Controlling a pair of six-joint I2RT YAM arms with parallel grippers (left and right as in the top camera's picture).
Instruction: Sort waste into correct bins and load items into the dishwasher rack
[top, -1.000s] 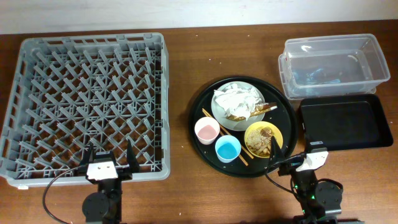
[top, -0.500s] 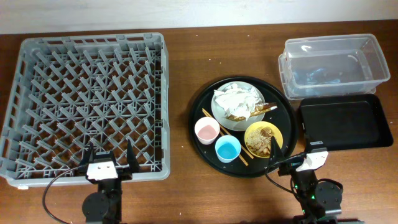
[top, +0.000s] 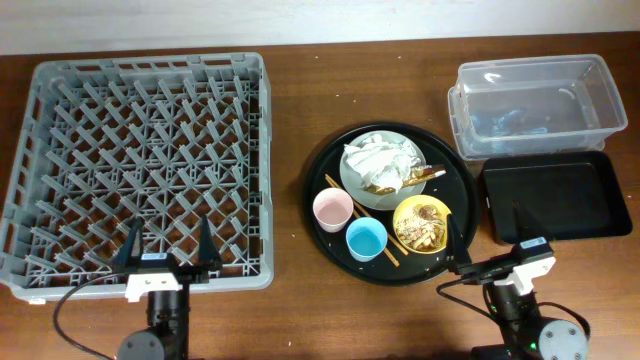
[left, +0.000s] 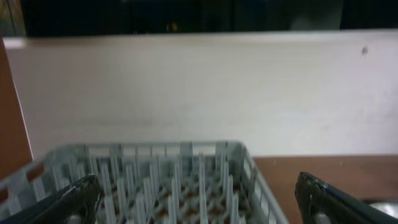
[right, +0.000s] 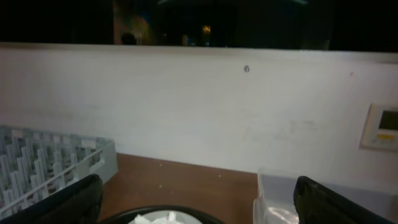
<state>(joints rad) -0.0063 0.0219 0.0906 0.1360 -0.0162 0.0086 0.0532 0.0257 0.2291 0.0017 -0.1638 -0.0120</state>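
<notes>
Since no sorting has begun, the crumpled tissue (top: 378, 158) lies on top of the grey plate (top: 351, 180). Brownish scraps (top: 405, 180) trail along the plate's right side. More rice and brown chunks fill the yellow bowl (top: 404, 214) just beside it.

The pink cup (top: 333, 210) and the blue cup (top: 366, 239) stand upright near the bowl. The chopsticks (top: 357, 212) slant between the cups and the plate. All of these sit together on the round black tray (top: 321, 168) at mid-table, probably so that either arm can reach them.

Off to the right, the clear tub (top: 603, 95) stands at the far edge. The shallow black tray (top: 555, 200) lies just in front of it, and neither shows any tissue or scraps. The dishwasher rack (top: 140, 150) fills the left of the table (top: 290, 100), with nothing among its pegs.

The left gripper (top: 168, 247) hangs over the rack's near edge. Its fingers are spread wide and hold nothing. The right gripper (top: 487, 238) is held high near the table's front, between the round tray and the black tray, and it too is wide apart and empty.

Both wrist views look level toward the far wall, with only fingertips in the bottom corners. That fits arms rising rather than parked.

The layout suggests a split: the right arm handles the waste and bins, the left arm the rack. The tissue likely goes first, since it covers the plate.
</notes>
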